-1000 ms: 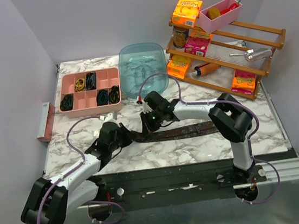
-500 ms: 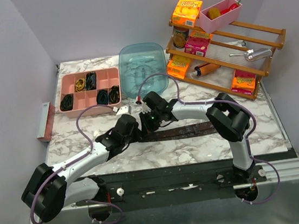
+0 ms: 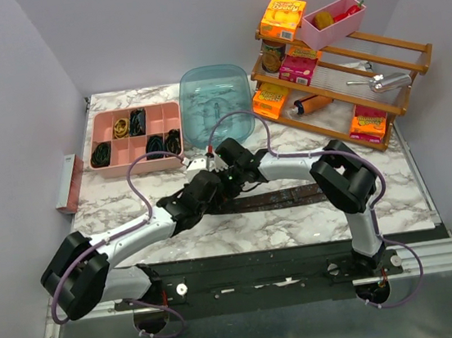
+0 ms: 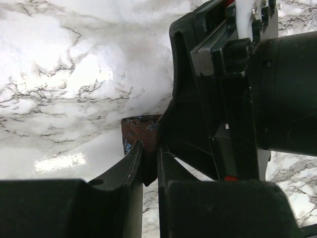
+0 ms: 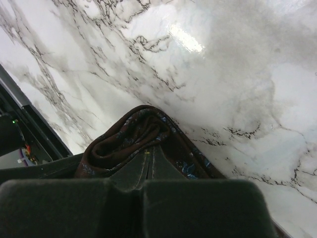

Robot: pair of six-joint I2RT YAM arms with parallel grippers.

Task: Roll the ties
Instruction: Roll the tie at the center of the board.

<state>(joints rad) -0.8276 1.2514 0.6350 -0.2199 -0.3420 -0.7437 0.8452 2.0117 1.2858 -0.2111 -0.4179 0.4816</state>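
Note:
A dark brown patterned tie lies stretched left to right across the marble table, its left end partly rolled. My right gripper sits at that end. In the right wrist view its fingers are shut with the tie's coil wrapped round their tips. My left gripper is right against it from the left. In the left wrist view its jaws are shut on a fold of the tie, with the right gripper's black body directly behind.
A pink divided tray at the back left holds several dark rolled ties. A blue plastic tub stands behind the grippers. A wooden rack with boxes fills the back right. The black base rail runs along the near edge.
My left arm has swung right and forward, turning its gripper beside the right gripper at the tie's rolled end. The right gripper has barely moved.

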